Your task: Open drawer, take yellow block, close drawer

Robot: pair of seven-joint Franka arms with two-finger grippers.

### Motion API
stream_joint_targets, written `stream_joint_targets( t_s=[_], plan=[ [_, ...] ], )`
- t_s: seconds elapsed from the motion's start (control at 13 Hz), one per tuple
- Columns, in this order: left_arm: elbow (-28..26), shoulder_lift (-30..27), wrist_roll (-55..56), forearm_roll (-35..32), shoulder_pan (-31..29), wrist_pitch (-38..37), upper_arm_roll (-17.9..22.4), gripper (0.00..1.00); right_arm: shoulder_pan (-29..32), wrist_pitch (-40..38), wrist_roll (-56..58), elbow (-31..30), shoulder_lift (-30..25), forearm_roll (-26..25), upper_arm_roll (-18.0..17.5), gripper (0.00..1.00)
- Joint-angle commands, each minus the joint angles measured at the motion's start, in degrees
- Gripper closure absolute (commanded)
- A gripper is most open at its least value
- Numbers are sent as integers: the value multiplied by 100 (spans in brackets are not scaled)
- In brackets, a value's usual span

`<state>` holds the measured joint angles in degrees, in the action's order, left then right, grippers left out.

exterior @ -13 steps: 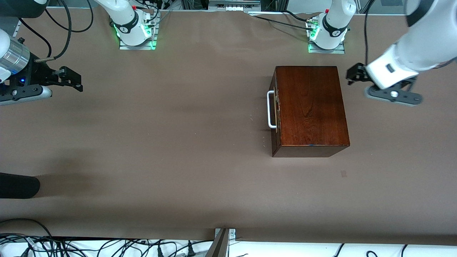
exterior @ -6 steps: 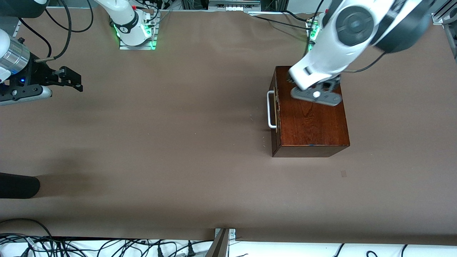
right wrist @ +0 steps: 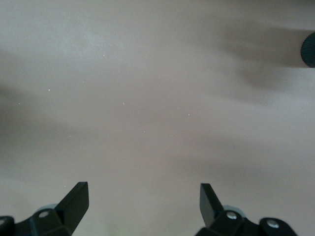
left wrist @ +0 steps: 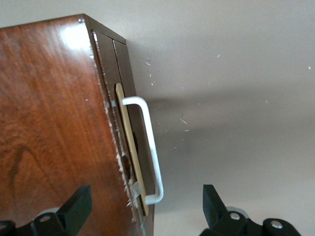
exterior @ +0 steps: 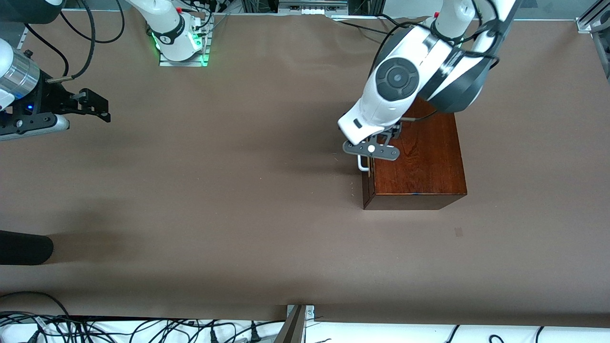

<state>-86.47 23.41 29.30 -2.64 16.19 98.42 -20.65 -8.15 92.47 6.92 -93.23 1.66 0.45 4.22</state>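
Observation:
The dark wooden box (exterior: 424, 166) stands toward the left arm's end of the table. Its drawer (left wrist: 106, 54) is pushed in, flush with the box front. The white bar handle (left wrist: 150, 147) on its brass plate (left wrist: 127, 132) faces the right arm's end. My left gripper (exterior: 376, 143) hangs over the box's front edge. In the left wrist view it (left wrist: 145, 194) is open, one finger over the box top, the other over bare table, with the handle's end between them and below. The yellow block is hidden. My right gripper (exterior: 106, 108) waits open over bare table (right wrist: 144, 194).
A black rounded object (exterior: 24, 247) lies at the right arm's end of the table, nearer the front camera; its edge shows in the right wrist view (right wrist: 309, 49). Brown table cover (exterior: 238, 190) stretches between the grippers. Cables (exterior: 95, 328) run along the front edge.
My left arm has swung from beside the box, across its top, to over the drawer front and handle. The right arm has not moved.

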Motion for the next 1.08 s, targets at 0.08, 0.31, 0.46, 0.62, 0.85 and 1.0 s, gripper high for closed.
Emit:
stream_joint_targets(
  t_s=[0.08,0.31,0.46,0.62,0.85,1.0],
  plan=[
    [201,427,681,-570,349,107,8,0,6,-98,2,42,-43,8,-9,0],
    [96,647,1024,-877,498,352,8,0,6,-89,-15,42,-52,17,-9,0],
    [86,840,1270,-983,595,432,17,0,-3,-106,-15,42,-52,17,-9,0],
    [-45,999,1621,-1343,761,563,17,0,6,-106,11,33,-52,17,9,0],
    [-116,1148,1833,-1573,815,652,17,0,6,-106,11,42,-52,17,0,0],
    [-133,1227,1948,-1590,868,722,35,0,6,-106,11,42,-52,17,-9,0]
  ],
)
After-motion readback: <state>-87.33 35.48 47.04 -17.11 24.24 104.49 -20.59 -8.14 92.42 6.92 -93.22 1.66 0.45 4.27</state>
